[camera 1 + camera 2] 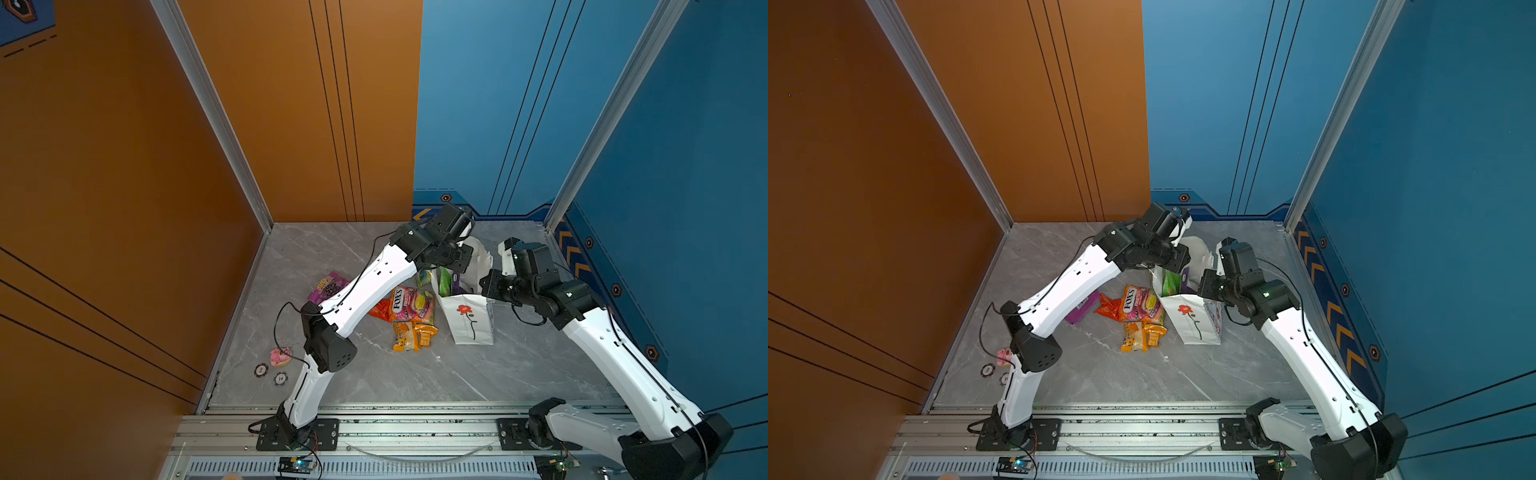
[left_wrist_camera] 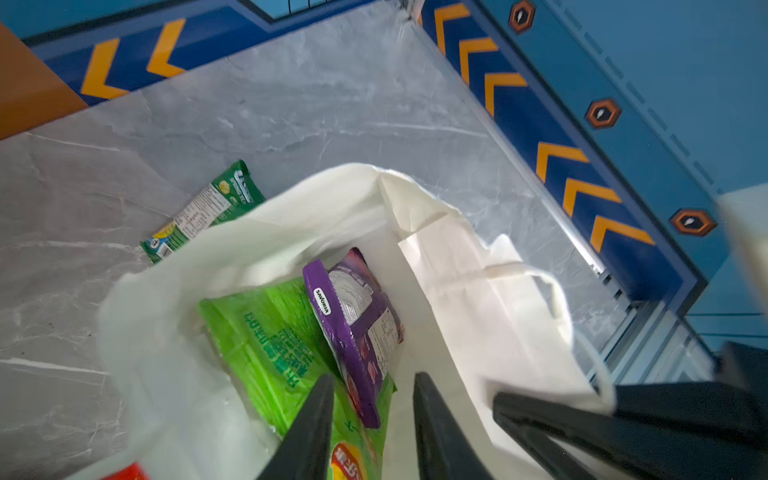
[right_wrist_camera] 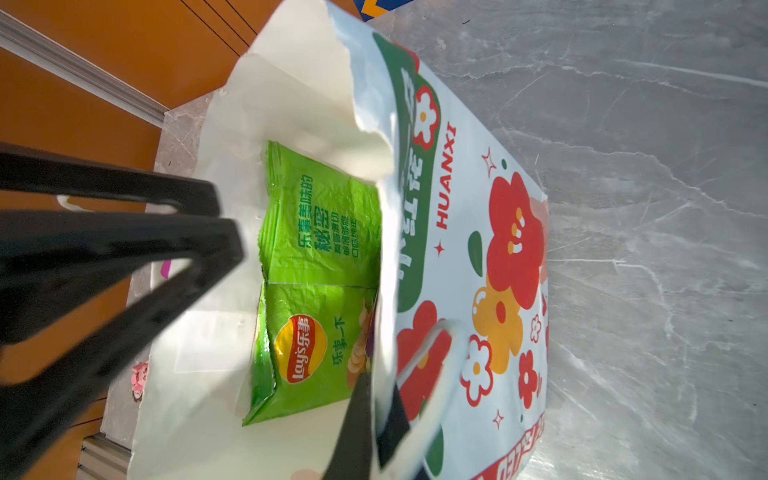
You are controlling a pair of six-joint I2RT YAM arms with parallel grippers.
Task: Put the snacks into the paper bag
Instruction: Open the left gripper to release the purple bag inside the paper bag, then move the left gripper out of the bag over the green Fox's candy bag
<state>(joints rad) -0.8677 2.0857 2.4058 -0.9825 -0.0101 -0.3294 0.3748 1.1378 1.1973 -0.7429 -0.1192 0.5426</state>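
Note:
The white paper bag (image 1: 471,322) (image 1: 1196,326) stands upright, its mouth open. My right gripper (image 3: 378,415) (image 1: 484,286) is shut on the bag's rim. My left gripper (image 2: 374,399) (image 1: 461,270) hangs over the mouth, open, gripping nothing. Inside lie a large green packet (image 2: 266,345) (image 3: 324,257) and, on it, a purple packet (image 2: 353,316). A small green packet (image 2: 208,212) (image 1: 424,276) lies outside against the bag. On the table left of the bag are the FOX'S packet (image 1: 409,305), a red-orange one (image 1: 380,309), orange-yellow ones (image 1: 411,336) and a purple one (image 1: 328,286) partly under my left arm.
A pink toy (image 1: 280,356) and two poker chips (image 1: 261,370) lie near the table's left edge. The orange wall (image 1: 124,208) closes the left and the left half of the back, the blue wall (image 1: 685,208) the rest of the back and the right. A metal rail (image 1: 415,432) runs along the front.

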